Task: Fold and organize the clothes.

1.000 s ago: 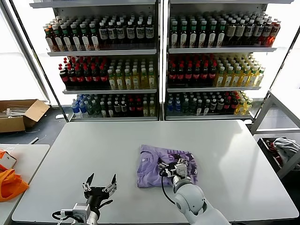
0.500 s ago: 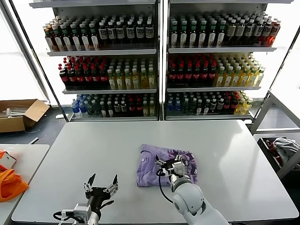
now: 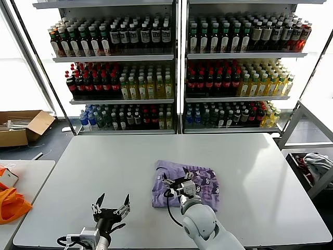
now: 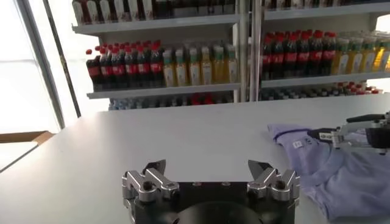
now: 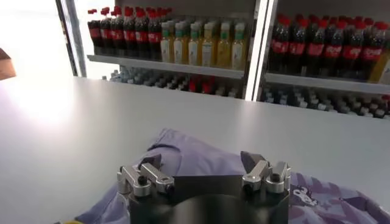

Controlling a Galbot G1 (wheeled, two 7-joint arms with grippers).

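Shelves of bottles [image 3: 125,67] stand behind the white surface [image 3: 104,166]. On it lies the folded T-shirt [image 3: 200,179] – the right gripper [image 3: 176,183] hovers above, jaws apart (probably to press it); left gripper [image 3: 110,204] waits nearby, jaws apart.

This looks like a shop — tall shelves [image 3: 177,67] beyond the grippers carry rows of bottled drinks [image 3: 218,80], and a white table [image 3: 104,156] stands in front.
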